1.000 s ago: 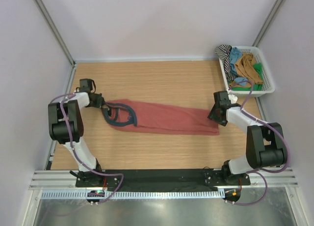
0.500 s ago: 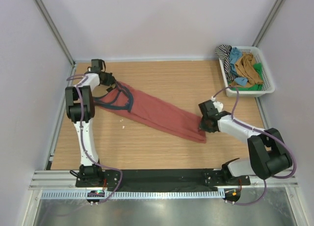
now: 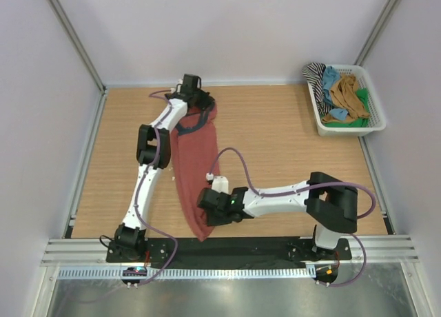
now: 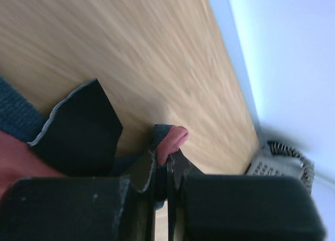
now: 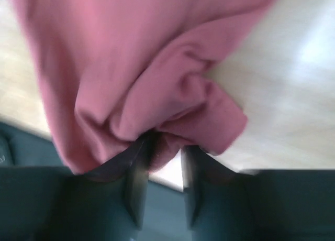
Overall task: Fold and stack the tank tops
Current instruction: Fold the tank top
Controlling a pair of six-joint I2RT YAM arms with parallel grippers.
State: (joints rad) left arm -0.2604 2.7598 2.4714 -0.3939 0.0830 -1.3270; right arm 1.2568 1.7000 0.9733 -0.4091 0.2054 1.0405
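Observation:
The rust-red tank top (image 3: 193,158) with navy trim lies stretched in a long strip from the back of the table to the near edge. My left gripper (image 3: 199,105) is at the far end, shut on the navy-trimmed strap; the left wrist view shows red cloth (image 4: 176,137) pinched between its jaws (image 4: 166,157). My right gripper (image 3: 205,209) is at the near end, part open on the bunched hem (image 5: 157,68), which sits between its fingertips (image 5: 162,146). The chest print is hidden.
A white basket (image 3: 344,130) stands at the back right corner. It holds an ochre-brown top (image 3: 348,93), a striped one (image 3: 315,76), a blue one (image 3: 331,76) and a green one (image 3: 358,120). The black base rail (image 3: 227,248) runs along the near edge.
The red tank top has swung from lying across the table to lying far-to-near. My left gripper moved to the back centre and my right gripper swept to the near left, both still holding it.

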